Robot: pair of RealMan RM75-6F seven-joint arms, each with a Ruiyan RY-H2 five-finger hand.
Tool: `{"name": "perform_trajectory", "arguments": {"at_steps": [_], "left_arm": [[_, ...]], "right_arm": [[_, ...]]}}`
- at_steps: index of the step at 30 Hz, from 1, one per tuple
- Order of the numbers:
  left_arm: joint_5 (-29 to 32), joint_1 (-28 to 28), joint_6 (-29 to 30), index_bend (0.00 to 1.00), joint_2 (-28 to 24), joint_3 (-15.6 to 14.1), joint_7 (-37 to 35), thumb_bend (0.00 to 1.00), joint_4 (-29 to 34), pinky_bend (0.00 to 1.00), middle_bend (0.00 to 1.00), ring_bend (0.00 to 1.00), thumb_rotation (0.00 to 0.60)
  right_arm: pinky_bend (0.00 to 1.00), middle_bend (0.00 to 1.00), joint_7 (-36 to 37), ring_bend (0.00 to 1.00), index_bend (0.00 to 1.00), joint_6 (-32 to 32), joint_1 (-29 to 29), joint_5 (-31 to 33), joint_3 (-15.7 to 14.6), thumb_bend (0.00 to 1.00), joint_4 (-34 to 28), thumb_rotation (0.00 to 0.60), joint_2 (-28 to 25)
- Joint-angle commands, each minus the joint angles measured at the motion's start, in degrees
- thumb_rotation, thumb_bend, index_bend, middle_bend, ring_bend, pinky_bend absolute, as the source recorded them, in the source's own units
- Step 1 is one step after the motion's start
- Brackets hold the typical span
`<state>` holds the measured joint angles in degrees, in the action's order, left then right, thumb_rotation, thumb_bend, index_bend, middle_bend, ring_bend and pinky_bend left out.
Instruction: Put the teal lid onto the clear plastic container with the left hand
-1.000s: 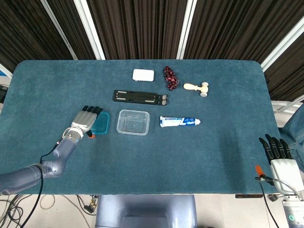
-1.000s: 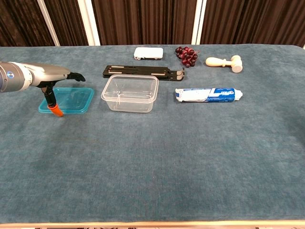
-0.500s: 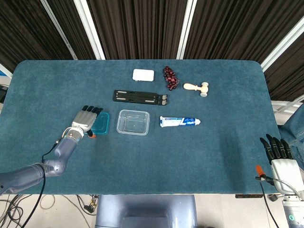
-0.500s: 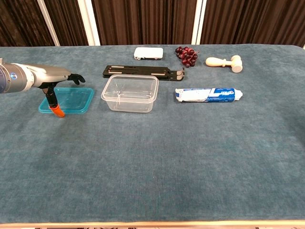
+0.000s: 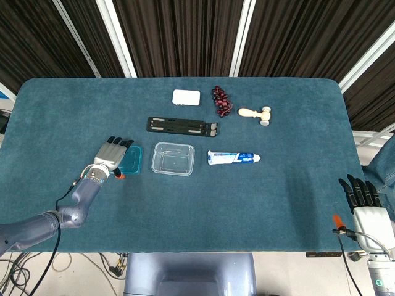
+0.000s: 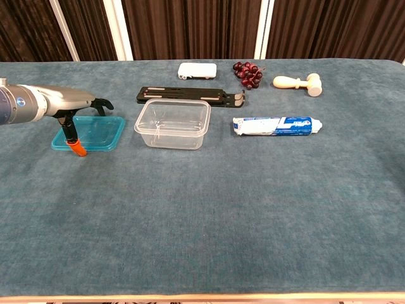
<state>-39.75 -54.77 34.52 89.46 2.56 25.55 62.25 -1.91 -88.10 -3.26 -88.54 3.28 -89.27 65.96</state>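
Note:
The teal lid (image 5: 132, 158) (image 6: 92, 132) lies flat on the blue cloth, just left of the clear plastic container (image 5: 173, 158) (image 6: 173, 123), which stands empty and uncovered. My left hand (image 5: 110, 155) (image 6: 71, 104) hovers over the lid's left edge with fingers bent downward, its thumb with an orange tip hanging down at the lid's near left corner. It holds nothing. My right hand (image 5: 363, 200) is held up near the table's near right corner, fingers extended and empty; the chest view does not show it.
A black folding stand (image 5: 182, 126) (image 6: 190, 96) lies behind the container. A toothpaste tube (image 5: 233, 158) (image 6: 278, 125) lies to its right. A white box (image 5: 186, 97), dark grapes (image 5: 221, 102) and a small wooden mallet (image 5: 257, 113) sit further back.
My left hand has moved very slightly to the right over the lid. My right hand has stayed still at the table's corner. The lid and container have not moved.

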Motion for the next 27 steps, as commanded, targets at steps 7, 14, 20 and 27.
{"name": "perform_trajectory", "arguments": {"at_steps": [7,14,20,27], "left_arm": [[-0.21,-0.17,-0.49,0.00,0.22,-0.23,-0.17,0.09,-0.90,0.00,0.12,0.00,0.600],[0.02,-0.25,-0.41,0.00,0.44,-0.56,0.17,0.12,-1.25,0.00,0.22,0.00,0.600],[0.71,-0.29,-0.25,0.00,0.12,-0.80,0.62,0.18,-1.00,0.00,0.28,0.00,0.600],[0.81,-0.01,0.81,0.03,-0.87,-0.78,0.74,0.36,0.12,0.00,0.35,0.00,0.600]], "right_arm": [[0.00,0.00,-0.27,0.01,0.07,0.19,0.03,0.13,-0.03,0.36,-0.13,0.600,-0.11],[0.00,0.00,-0.37,0.01,0.07,0.18,0.09,0.33,0.08,0.36,-0.28,0.600,-0.11],[0.00,0.00,-0.43,0.01,0.07,0.20,0.13,0.53,0.17,0.36,-0.45,0.600,-0.14],[0.00,0.00,-0.33,0.01,0.07,0.32,0.16,0.65,0.17,0.36,-0.55,0.600,-0.20]]}}
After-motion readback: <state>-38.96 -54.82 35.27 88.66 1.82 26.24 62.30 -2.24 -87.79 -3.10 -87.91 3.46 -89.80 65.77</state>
